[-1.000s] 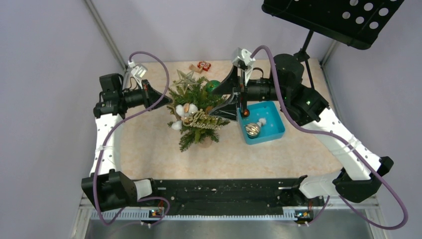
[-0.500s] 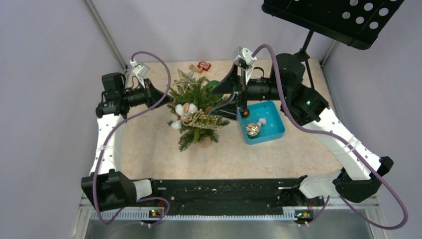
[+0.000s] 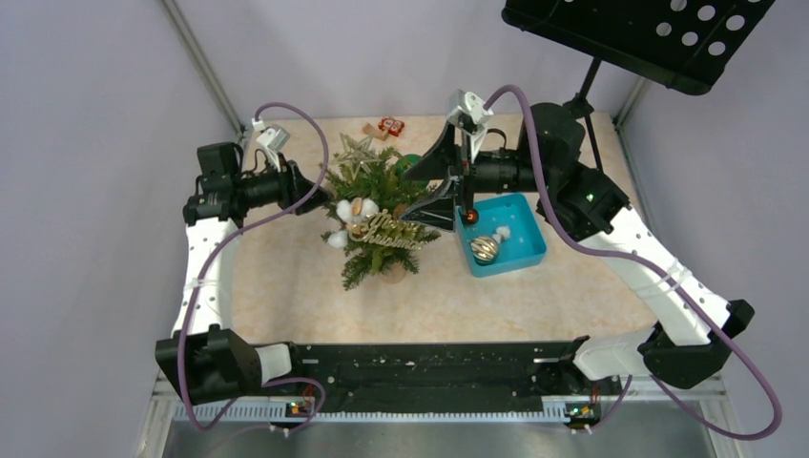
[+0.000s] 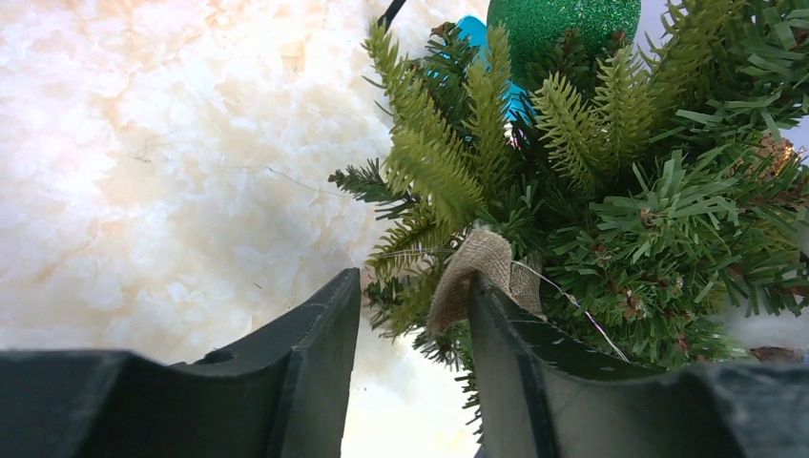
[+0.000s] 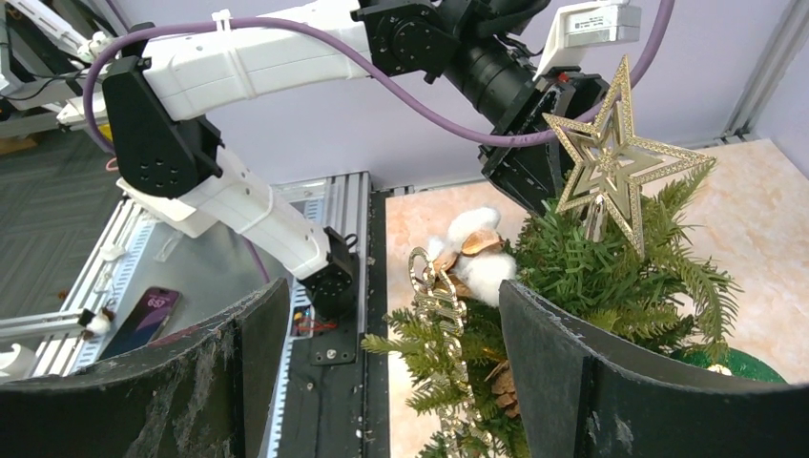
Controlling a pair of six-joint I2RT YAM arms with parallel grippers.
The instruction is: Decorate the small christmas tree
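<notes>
though half hidden by arms, the tree (image 3: 380,229) stands upright mid-table, its dark plastic needles stiff and spiky. a flat gold glitter star (image 5: 611,157) with 5 points caps it. fluffy white cotton bolls (image 3: 348,212) and a gold cut-out script sign (image 3: 393,232) sit on its near side, and a green glitter ball (image 4: 563,19) sits at its far side. the table (image 3: 286,286) has a cream, marbled top.

the left gripper (image 4: 410,296) has its matte black fingers parted by a narrow gap and clamps nothing. a coarse burlap loop (image 4: 472,281) among the low branches leans on the tip of 1 finger. the right gripper (image 5: 391,296) is spread wide, its scuffed curved fingers framing the tree's right side without gripping anything. just beside it a square blue plastic tray (image 3: 528,250) holds a striped ball (image 3: 485,248).

the green ball is cut off at the top of the left wrist view. the tree's base is mostly buried under branches from above. whether the right fingers touch the needles i cannot tell.

against 1 second ago, the left gripper has edged nearer the tree's left side. the right arm, the tray and the tree lie as they did.
</notes>
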